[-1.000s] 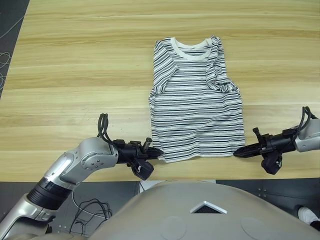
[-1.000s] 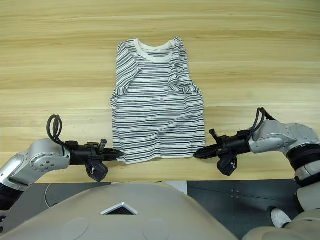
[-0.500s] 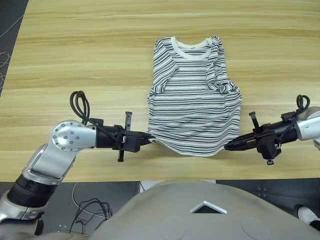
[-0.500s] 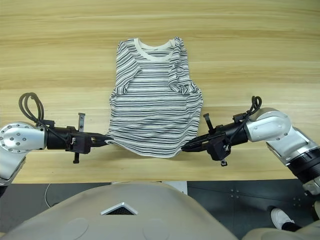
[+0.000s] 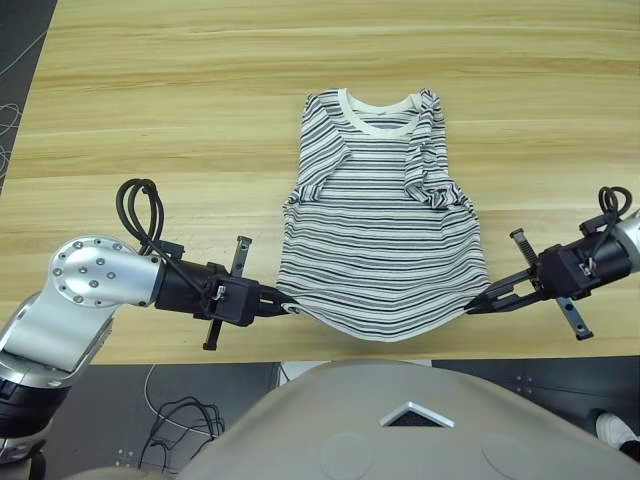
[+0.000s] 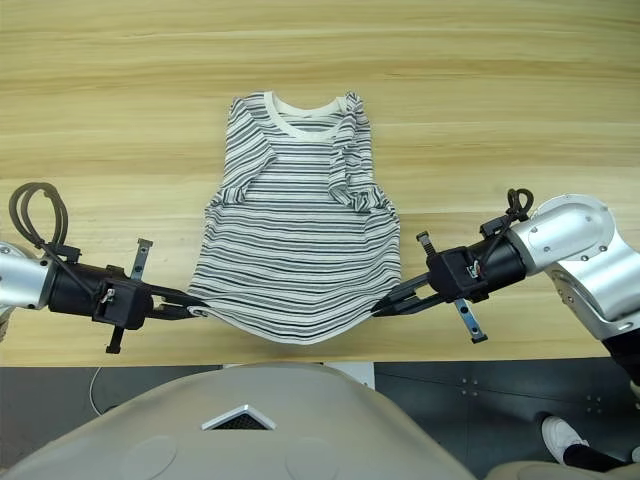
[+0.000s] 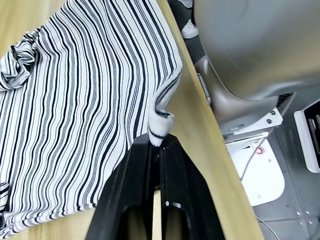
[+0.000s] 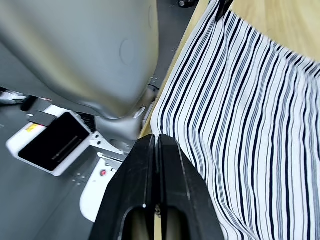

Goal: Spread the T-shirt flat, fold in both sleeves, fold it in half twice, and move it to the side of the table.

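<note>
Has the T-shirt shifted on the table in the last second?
Yes. The T-shirt has slid toward the near edge of the table; its collar is now closer to that edge.

Dark floor (loose black cables)

Wooden table, striped T-shirt on it

Bright, even light from overhead, diffuse. T-shirt well lit, stripes high contrast, thin soft shadows along its edges and in its folds. Table beyond its collar has a mild pale sheen. Floor far left of it dim.
</note>
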`<state>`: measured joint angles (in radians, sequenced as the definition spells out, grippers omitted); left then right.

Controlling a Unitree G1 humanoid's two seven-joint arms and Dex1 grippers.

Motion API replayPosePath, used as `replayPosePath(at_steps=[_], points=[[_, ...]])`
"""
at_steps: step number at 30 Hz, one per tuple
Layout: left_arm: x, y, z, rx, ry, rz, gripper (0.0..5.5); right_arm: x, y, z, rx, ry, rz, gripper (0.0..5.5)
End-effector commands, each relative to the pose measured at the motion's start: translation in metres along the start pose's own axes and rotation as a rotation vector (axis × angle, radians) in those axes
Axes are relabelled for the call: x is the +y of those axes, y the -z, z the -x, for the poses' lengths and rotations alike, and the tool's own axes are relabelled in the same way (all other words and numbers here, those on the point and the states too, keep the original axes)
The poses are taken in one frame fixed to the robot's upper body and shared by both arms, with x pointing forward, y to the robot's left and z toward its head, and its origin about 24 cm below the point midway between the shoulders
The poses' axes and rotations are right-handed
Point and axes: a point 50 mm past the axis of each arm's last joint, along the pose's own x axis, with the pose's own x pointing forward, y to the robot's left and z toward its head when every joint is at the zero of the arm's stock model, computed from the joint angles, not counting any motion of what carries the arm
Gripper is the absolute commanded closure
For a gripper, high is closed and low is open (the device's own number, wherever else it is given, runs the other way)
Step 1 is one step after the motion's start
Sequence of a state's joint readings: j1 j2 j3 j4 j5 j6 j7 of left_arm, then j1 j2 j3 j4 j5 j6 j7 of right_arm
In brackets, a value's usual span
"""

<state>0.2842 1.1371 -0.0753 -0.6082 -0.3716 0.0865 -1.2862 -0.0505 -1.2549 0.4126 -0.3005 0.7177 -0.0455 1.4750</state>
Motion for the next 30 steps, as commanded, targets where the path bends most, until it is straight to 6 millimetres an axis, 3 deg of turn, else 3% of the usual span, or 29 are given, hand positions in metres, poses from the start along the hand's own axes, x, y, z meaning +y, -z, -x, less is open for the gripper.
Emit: replayPosePath(at_steps=[1, 5, 12, 22, 30], points=[[-0.003, -0.005, 0.006, 0.007, 0.051, -0.002, 5.37, -0.001, -0.009, 0.002, -0.017, -0.003, -0.01, 5.4], [0.008, -0.009, 0.012, -0.021, 0.009, -0.03, 5.37, -0.008, -0.015, 0.004, -0.006, 0.037, 0.034, 5.4], [0.055, -0.008, 0.033, -0.069, -0.112, -0.035, 5.37, -0.045, -0.021, 0.029, -0.022, 0.192, 0.102, 5.4], [0.122, 0.013, 0.044, -0.056, -0.277, -0.021, 5.37, -0.101, -0.013, 0.06, -0.044, 0.367, 0.126, 5.4], [0.177, 0.033, 0.051, -0.046, -0.492, 0.065, 5.37, -0.133, -0.001, 0.083, -0.018, 0.536, 0.132, 5.4]])
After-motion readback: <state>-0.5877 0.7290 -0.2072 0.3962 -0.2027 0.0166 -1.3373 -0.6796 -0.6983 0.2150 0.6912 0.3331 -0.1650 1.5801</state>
